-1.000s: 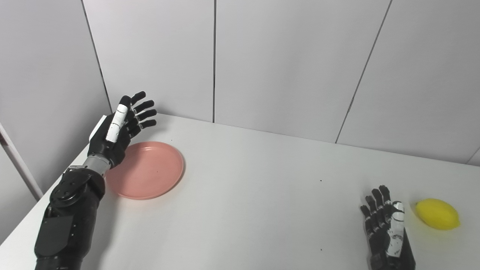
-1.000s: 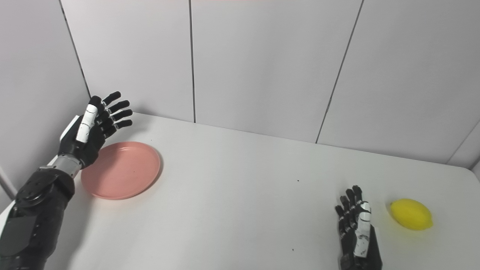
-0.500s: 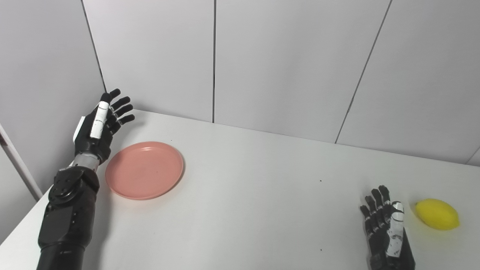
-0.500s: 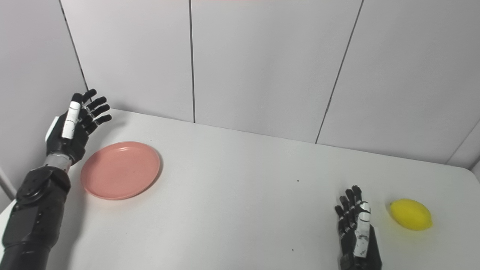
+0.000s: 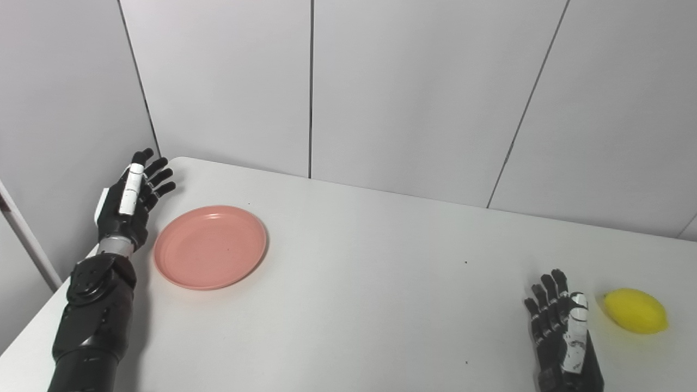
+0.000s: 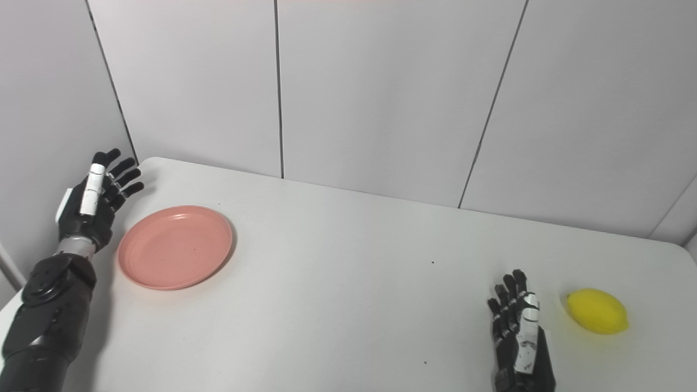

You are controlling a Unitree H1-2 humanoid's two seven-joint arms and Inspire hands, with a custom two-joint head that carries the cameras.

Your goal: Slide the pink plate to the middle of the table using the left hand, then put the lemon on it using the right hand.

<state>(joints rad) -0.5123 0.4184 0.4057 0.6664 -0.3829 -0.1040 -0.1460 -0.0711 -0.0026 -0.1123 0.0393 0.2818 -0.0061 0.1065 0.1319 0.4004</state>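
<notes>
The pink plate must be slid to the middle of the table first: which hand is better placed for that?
The left hand. It is open and just beside the pink plate at the table's left end. The right hand is at the far right, next to the lemon.

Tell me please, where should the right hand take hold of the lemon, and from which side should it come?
Best around the lemon's wide middle, I think, coming from above. It lies on its side on the table, tips pointing left and right, so the middle offers the fullest surface. The right hand, open, is just left of it, not touching.
</notes>
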